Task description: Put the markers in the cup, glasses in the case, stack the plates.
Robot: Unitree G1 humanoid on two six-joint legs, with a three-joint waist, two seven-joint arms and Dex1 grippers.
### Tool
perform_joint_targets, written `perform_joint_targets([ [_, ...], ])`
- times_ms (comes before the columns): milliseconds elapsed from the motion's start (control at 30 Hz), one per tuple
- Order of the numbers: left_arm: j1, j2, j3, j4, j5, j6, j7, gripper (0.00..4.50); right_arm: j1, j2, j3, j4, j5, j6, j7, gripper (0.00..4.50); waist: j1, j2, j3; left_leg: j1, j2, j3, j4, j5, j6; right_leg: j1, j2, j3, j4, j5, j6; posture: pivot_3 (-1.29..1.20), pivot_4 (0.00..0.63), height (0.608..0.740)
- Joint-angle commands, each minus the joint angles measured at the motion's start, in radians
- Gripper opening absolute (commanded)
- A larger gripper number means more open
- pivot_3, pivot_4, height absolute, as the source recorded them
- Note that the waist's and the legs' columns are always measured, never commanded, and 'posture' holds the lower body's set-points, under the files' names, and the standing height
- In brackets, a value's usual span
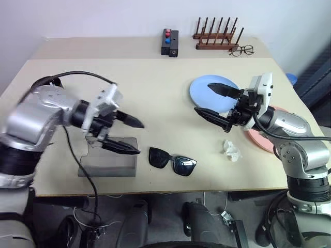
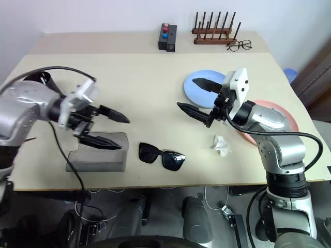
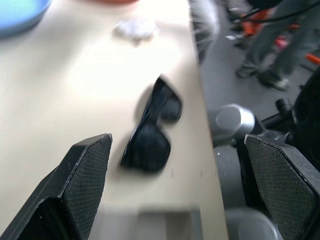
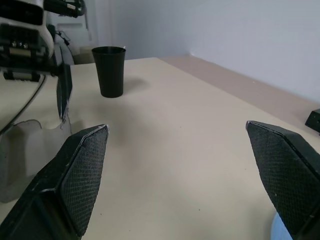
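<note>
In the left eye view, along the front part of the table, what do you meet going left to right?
Grey case → left pincer → black sunglasses → right pincer → crumpled white tissue → pink plate.

Both head views look forward and down over the beige worktop (image 1: pixel 155 88) from its near edge, sharing nearly everything. Each wrist view looks low and close along its own tool across that surface.
</note>
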Motion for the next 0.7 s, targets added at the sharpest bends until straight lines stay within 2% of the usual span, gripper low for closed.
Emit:
perform_joint_targets([
  [33,-0.066,-0.085,-0.114,0.081,0.131,-0.146,-0.001,4.42,0.000,-0.020,-0.033,-0.035,0.023,-0.009,0.017,4.50,0.001,0.000,0.000,0.000,0.000,0.000,0.000,0.000,0.000,0.000,0.000,0.000,0.000,0.000,0.000,0.00,0.150,0.740],
  [167,-0.144,-0.211,-0.202,0.221,0.205,-0.248,-0.037,4.42,0.078,-0.098,-0.086,-0.084,0.048,0.014,0.070,4.50,0.008,0.000,0.000,-0.001,0.000,0.000,0.002,0.000,0.000,0.001,0.000,0.000,0.000,0.000,-0.001,0.00,0.150,0.740],
  [267,-0.202,-0.301,-0.250,0.328,0.262,-0.326,-0.058,4.42,0.209,-0.198,-0.163,-0.133,0.058,0.017,0.140,4.50,0.018,0.000,0.000,-0.003,0.000,0.000,0.004,-0.002,0.003,0.001,0.000,0.000,-0.001,-0.001,0.000,0.00,0.150,0.740],
  [433,-0.231,-0.356,-0.288,0.397,0.288,-0.370,-0.104,4.42,0.361,-0.277,-0.249,-0.197,0.077,0.035,0.183,4.50,0.011,0.001,0.000,-0.007,0.000,0.000,0.015,-0.006,0.010,0.000,0.000,0.000,0.000,-0.002,-0.001,0.00,0.150,0.740],
  [567,-0.242,-0.377,-0.379,0.450,0.324,-0.462,-0.107,4.42,0.494,-0.330,-0.339,-0.259,0.092,0.080,0.205,4.50,0.021,0.001,0.000,-0.007,0.000,0.000,0.016,-0.006,0.009,0.001,0.000,0.000,0.000,-0.002,-0.002,0.00,0.150,0.740],
  [700,-0.257,-0.429,-0.403,0.519,0.347,-0.530,-0.107,4.42,0.540,-0.341,-0.363,-0.279,0.098,0.108,0.187,4.50,0.026,0.001,0.000,-0.008,-0.001,0.000,0.017,-0.006,0.009,0.001,-0.001,0.000,0.000,-0.001,-0.001,0.00,0.150,0.740],
])
